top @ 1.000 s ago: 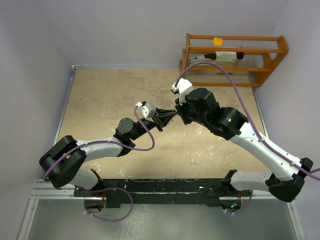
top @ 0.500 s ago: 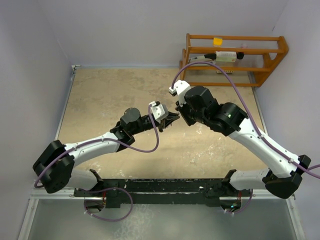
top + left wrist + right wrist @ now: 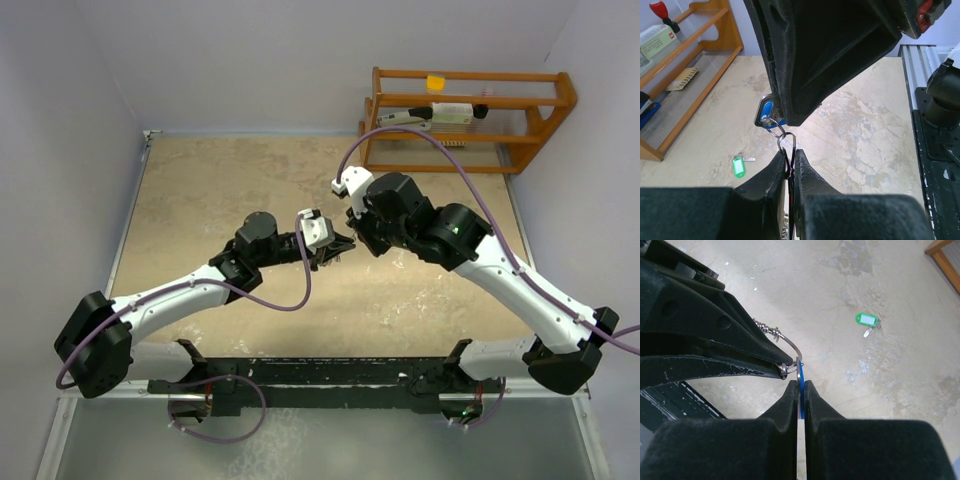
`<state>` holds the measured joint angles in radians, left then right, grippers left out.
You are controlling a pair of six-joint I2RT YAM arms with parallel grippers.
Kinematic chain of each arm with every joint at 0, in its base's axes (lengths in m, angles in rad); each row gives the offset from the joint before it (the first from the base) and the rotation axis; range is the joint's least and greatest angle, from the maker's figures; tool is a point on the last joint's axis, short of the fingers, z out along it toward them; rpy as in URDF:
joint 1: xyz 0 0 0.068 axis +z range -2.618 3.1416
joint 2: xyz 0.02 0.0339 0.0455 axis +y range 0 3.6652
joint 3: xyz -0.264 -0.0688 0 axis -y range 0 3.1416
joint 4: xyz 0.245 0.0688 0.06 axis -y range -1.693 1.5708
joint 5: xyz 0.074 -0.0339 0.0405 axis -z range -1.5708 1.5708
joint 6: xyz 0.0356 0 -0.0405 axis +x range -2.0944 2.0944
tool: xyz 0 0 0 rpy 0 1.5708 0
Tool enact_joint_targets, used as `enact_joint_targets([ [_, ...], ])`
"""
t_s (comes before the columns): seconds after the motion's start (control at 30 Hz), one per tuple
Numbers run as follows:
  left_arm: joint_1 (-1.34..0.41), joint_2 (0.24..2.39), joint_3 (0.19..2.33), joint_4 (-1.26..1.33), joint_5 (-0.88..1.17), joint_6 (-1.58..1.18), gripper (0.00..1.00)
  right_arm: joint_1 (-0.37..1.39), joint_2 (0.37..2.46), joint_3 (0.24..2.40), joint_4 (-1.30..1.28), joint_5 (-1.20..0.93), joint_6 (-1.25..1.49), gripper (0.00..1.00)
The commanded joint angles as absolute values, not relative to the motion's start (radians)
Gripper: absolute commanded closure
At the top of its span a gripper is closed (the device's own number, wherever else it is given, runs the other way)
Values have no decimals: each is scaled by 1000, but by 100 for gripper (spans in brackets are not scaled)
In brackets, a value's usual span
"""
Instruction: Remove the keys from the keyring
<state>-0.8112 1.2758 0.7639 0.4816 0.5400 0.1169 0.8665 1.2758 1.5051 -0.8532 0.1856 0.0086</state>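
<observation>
Drew farther back than a second ago with the left gripper (image 3: pixel 790 153), now tip to tip with the right gripper (image 3: pixel 799 385) above the table (image 3: pixel 200 200). Clamps the keyring (image 3: pixel 786 141) in the shut left fingers, long axis in line with them, pointing ahead at the blue key (image 3: pixel 800 374), itself pinched edge-on between the clenched right fingers and running straight out. Cannot make out ring or key from above, lost among black fingers; the right wrist view shows the green-headed key (image 3: pixel 866 319) loose on the table, ahead and right of the right gripper.
</observation>
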Motion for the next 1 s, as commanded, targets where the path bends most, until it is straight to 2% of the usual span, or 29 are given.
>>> enact_joint_targets([
  [0.0,-816,1239,765,400,658,133,100,856,1276,1581,-782,225,-28,100],
  [0.43,-816,1191,757,398,703,125,100,856,1312,1554,-772,162,-31,100],
  [0.97,-816,1124,757,413,694,119,100,857,1367,1513,-735,-13,-30,100],
])
